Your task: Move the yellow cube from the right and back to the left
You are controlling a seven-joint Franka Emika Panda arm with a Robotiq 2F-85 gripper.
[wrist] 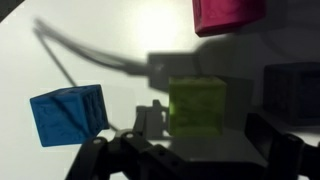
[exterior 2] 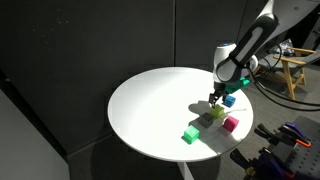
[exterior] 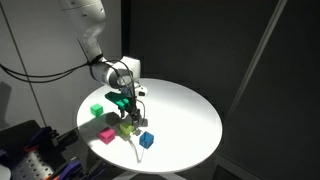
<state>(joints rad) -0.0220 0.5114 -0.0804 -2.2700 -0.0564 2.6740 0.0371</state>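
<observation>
Round white surface [exterior: 185, 115] carrying five small cubes grouped near one edge: green cube [exterior: 96, 110], pink cube [exterior: 106, 134], yellow cube [exterior: 127, 127], blue cube [exterior: 146, 139], black cube; none touching, yellow between pink and blue

Surface finishes: counter [exterior 2: 150, 100], smooth matt white top; yellow cube [wrist: 196, 104], blue cube [wrist: 68, 114] and pink cube [wrist: 228, 15], matt, faintly grainy faces, material not discernible; gripper [wrist: 195, 150], matt black; arm shell [exterior: 85, 20], smooth white plastic with slight sheen
</observation>
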